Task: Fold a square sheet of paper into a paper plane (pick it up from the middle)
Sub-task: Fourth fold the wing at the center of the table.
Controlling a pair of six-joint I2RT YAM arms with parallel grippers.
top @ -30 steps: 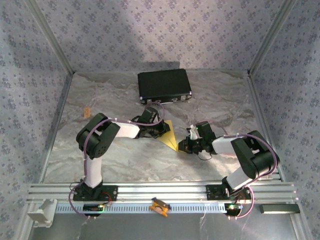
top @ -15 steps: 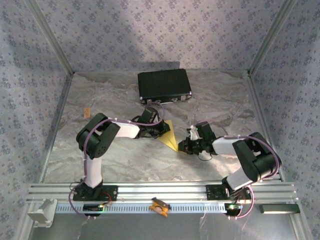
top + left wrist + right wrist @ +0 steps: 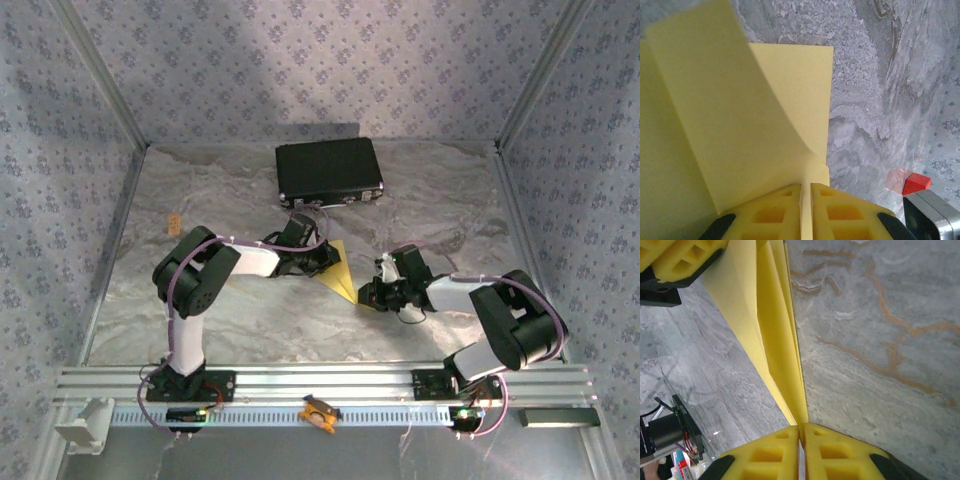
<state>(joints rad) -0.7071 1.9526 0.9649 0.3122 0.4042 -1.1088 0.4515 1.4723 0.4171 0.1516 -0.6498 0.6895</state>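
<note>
The yellow sheet of paper [image 3: 340, 270] is folded into a pointed wedge and hangs just above the table between my two grippers. My left gripper [image 3: 322, 260] is shut on its far-left part. In the left wrist view the paper [image 3: 740, 125] runs into the closed left gripper [image 3: 806, 186], with one flap curling up. My right gripper [image 3: 366, 294] is slightly open at the wedge's near tip. The right wrist view has the layered paper [image 3: 775, 340] narrowing into the right gripper [image 3: 801, 427], and the left gripper's fingers [image 3: 680, 255] sit at the top left.
A black rectangular case [image 3: 329, 171] lies at the back of the marbled table [image 3: 240, 320]. A small orange piece [image 3: 174, 222] sits near the left wall. An orange clip [image 3: 318, 412] rests on the front rail. Patterned walls close in the left, right and back sides.
The right arm's elbow has swung slightly outward to the right, and its gripper has edged a little right. The left arm and the paper hold their place.
</note>
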